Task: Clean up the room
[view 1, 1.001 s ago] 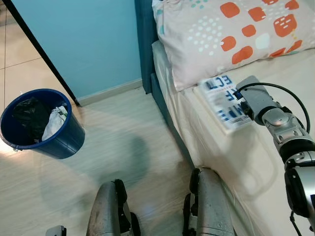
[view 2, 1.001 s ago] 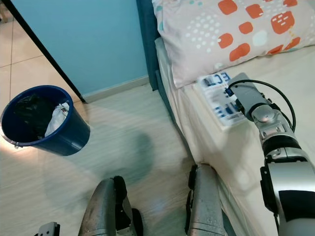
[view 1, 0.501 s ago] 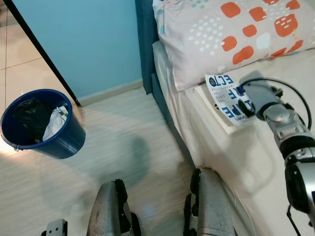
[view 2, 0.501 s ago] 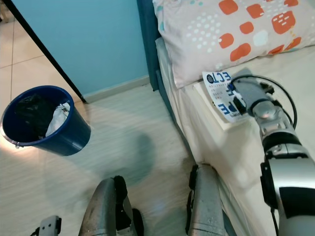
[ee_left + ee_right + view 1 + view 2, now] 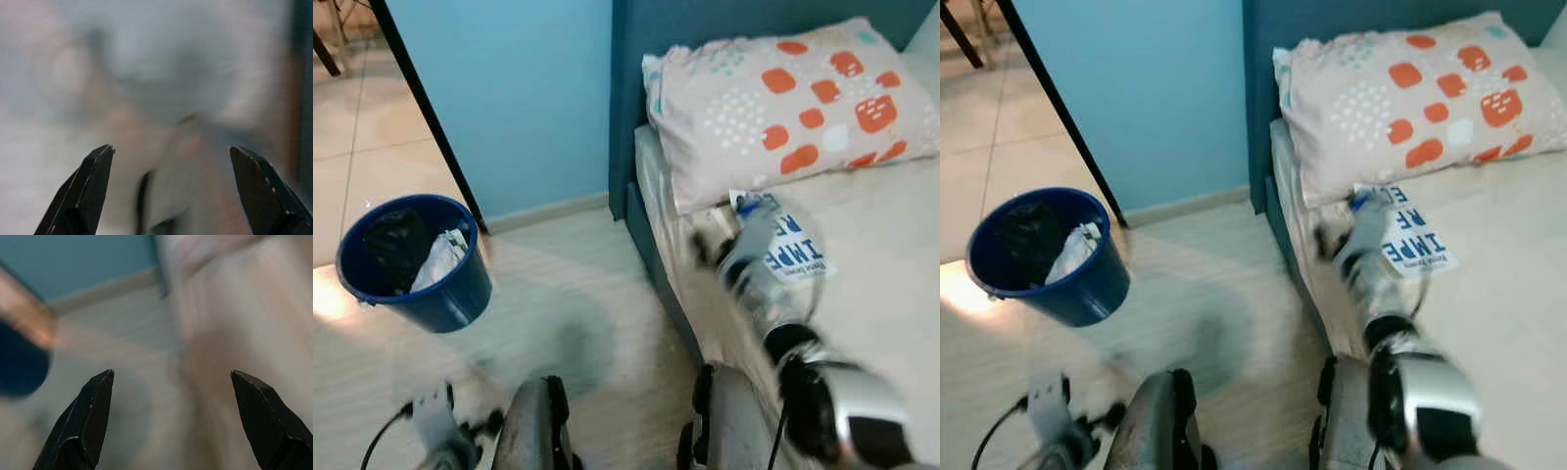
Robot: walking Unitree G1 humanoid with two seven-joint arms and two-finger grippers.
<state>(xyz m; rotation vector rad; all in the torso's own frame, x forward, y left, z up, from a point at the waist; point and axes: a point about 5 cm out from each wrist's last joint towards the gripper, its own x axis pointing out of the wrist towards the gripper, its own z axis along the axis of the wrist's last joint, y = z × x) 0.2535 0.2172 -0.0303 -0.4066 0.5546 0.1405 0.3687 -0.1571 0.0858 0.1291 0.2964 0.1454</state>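
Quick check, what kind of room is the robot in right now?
Most likely a bedroom: a bed with a patterned pillow against a dark blue headboard, and a blue waste bin on the floor beside it.

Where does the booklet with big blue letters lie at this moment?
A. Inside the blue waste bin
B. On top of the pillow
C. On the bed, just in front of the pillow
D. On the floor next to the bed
C: the booklet lies flat on the bed sheet, at the lower edge of the patterned pillow.
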